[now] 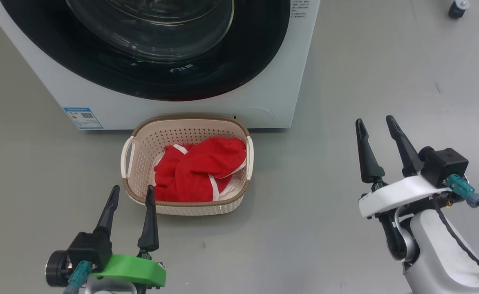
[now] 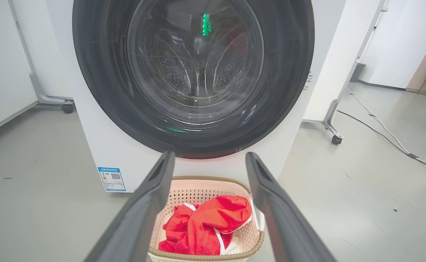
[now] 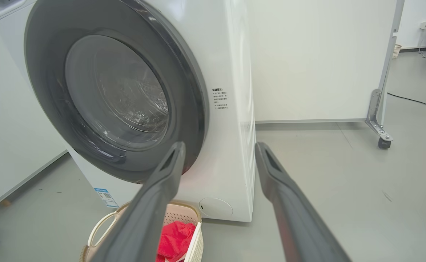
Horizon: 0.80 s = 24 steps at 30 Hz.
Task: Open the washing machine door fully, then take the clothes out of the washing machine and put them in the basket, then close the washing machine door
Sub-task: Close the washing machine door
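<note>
one washer (image 1: 264, 81), door (image 1: 162, 49) flush shut. one basket (image 1: 141, 143) w/ red clothes (image 1: 198, 167) just ahead of left gripper (image 1: 132, 194). right gripper (image 1: 376, 122) well off to the side. both spread wide, empty.

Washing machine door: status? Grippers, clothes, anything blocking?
Left gripper open, empty; right gripper open, empty. Washing machine door shut. Clothes in basket below door. Nothing blocking.

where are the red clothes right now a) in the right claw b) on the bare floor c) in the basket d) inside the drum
c: the red clothes lie heaped in the cream basket in front of the washing machine, its door shut.
</note>
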Available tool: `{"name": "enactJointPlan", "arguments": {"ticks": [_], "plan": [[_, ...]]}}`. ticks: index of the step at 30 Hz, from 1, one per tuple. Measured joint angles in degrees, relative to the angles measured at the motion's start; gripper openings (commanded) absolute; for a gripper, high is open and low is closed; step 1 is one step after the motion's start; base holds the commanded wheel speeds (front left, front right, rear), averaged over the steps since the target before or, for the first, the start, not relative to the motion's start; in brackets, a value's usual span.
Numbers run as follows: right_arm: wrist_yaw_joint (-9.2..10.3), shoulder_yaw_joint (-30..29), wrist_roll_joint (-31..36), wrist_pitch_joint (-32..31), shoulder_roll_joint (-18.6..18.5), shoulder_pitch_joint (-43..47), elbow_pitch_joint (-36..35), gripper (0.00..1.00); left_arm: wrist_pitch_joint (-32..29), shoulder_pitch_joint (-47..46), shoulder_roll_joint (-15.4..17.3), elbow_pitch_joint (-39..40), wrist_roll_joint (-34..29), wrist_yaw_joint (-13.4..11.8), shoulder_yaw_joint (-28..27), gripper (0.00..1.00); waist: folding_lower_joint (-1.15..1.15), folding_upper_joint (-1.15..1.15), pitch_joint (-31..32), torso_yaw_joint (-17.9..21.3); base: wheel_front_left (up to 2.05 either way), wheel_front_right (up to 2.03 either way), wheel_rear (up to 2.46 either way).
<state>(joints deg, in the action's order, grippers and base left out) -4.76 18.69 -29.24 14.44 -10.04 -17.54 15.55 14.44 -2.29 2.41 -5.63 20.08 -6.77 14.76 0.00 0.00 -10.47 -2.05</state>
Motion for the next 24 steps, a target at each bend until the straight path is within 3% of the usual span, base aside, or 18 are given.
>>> {"name": "enactJointPlan", "arguments": {"ticks": [12, 24], "plan": [[0.98, -2.0, 1.5, 0.0, 1.0, 9.2, -3.8, 1.00, 0.0, 2.6, 0.1, -1.0, 0.6, 0.0, -0.5, 1.00, 0.00, 0.00, 4.1, 3.9, 0.00, 0.00, 0.00], [1.46, -2.6, 2.7, 0.0, 2.4, 15.6, -7.1, 1.00, 0.0, 4.4, 0.1, -1.2, 1.7, 0.0, -0.5, 1.00, 0.00, 0.00, 6.4, 5.2, 0.00, 0.00, 0.00]]}}
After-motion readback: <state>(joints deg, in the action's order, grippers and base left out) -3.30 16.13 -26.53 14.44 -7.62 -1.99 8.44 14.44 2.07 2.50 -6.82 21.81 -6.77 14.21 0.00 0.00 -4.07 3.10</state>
